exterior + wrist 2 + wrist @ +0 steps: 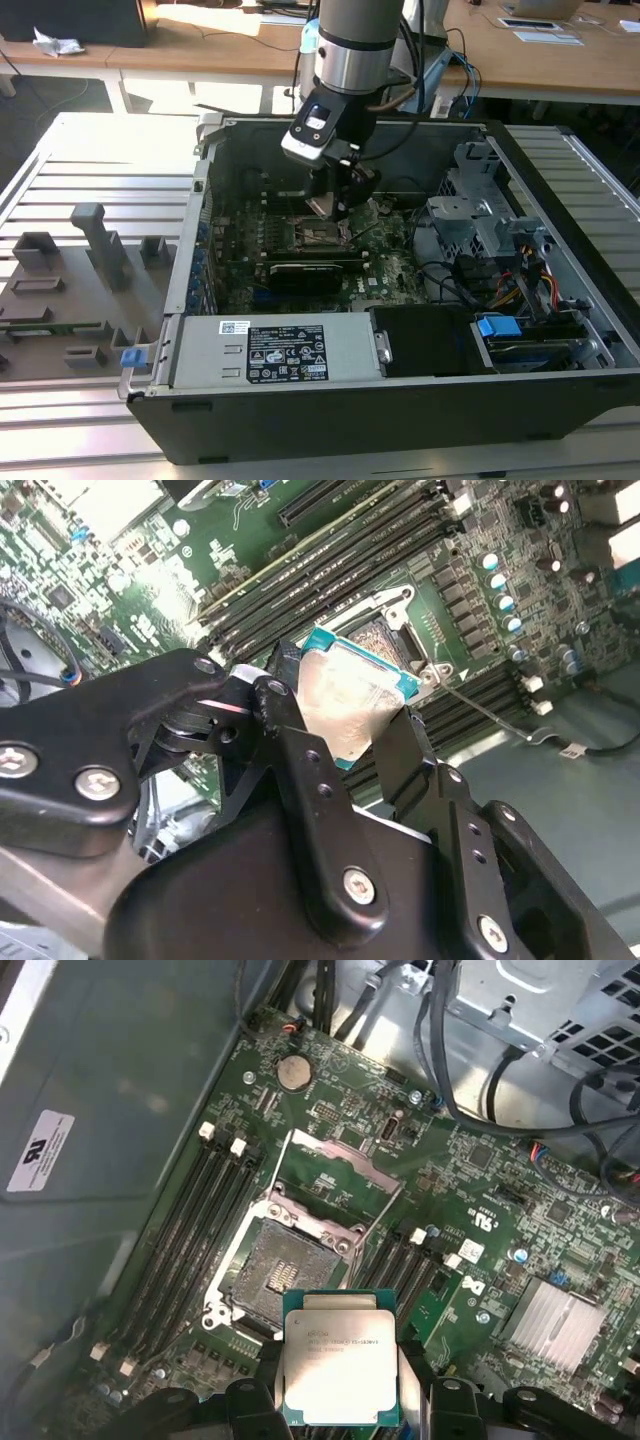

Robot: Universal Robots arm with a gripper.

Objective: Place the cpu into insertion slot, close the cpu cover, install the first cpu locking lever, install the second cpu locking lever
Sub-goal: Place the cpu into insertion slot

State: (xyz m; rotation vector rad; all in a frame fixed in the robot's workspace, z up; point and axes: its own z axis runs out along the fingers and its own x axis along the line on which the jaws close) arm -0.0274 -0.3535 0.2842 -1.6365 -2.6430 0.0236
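One pinch on two opposite edges carries the cpu (338, 1370): the gripper (340, 1405) has its black fingers (252, 1405) pressed in against the chip's sides, and the chip hangs in the air above the board, not touching it. In the exterior view it sits just above centre of the frame, directly over the insertion slot (322, 236) inside the open computer case (560, 190). The slot lies bare, and the cpu cover (345, 1165) stands swung up at its right edge, so nothing is seated or closed yet. The chip's silver-grey top faces the wrist cameras and its contact side faces the motherboard (480, 1220). It is nearly square, so it has hardly any long axis. In the first wrist view its edges look turned against the slot's dark frame, though the camera angle may account for part of that. That is where I judge the risk lies: a chip that meets the socket rotated or tilted could land on the frame or bend the contacts. The hold covers only a thin edge, so a slip could drop it. The raised cover is close enough to be clipped.
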